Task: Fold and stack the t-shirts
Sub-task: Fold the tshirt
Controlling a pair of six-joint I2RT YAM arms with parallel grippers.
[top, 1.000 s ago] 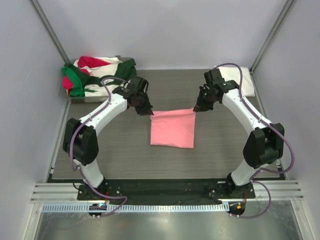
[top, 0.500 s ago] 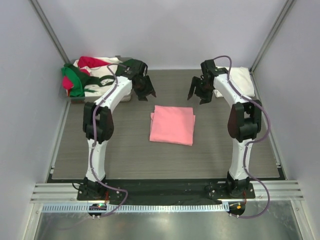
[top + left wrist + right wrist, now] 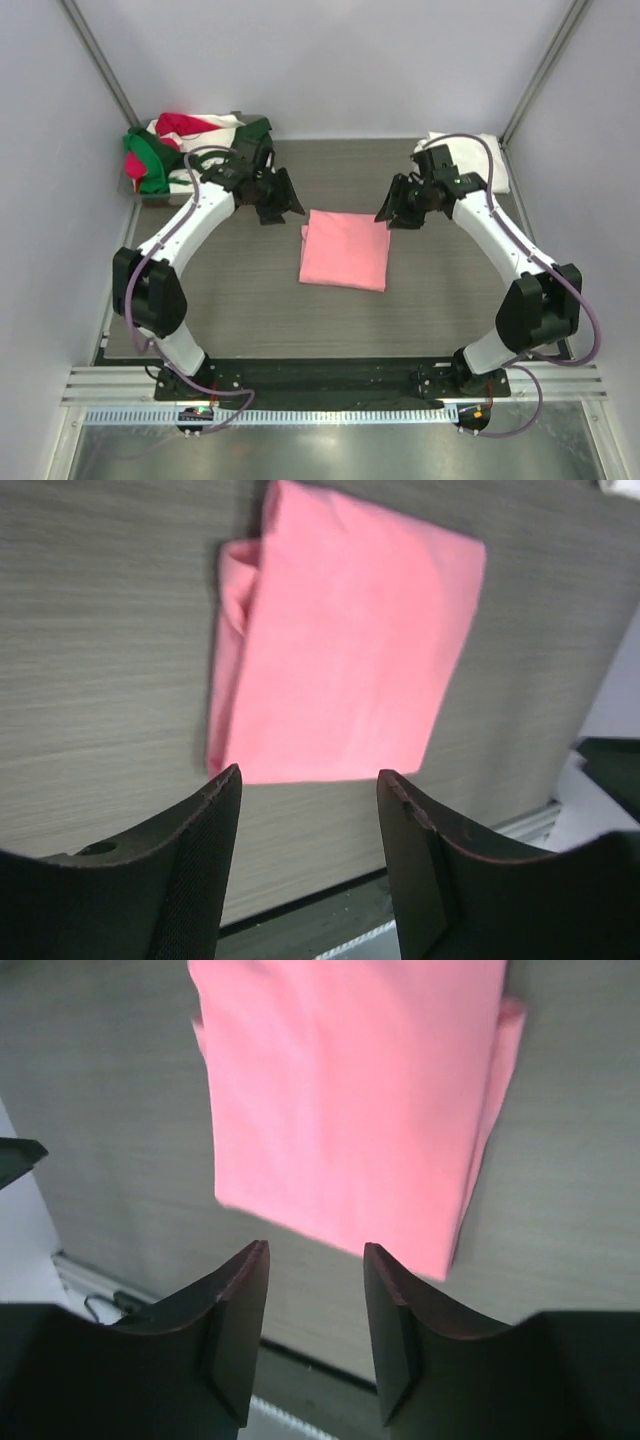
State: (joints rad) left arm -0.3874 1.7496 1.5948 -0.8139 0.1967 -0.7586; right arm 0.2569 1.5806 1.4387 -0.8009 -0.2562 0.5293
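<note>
Folded pink t-shirt (image 3: 345, 250) is lying centred on the desk (image 3: 220, 300). Left fingers (image 3: 200, 870) and right fingers (image 3: 235, 1320) are hovering beside its far corners, spread and empty, apparently because folding is complete.

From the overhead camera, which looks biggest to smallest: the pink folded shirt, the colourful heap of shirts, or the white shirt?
1. colourful heap of shirts
2. pink folded shirt
3. white shirt, partly hidden behind the right arm, so its rank is unsure
</note>
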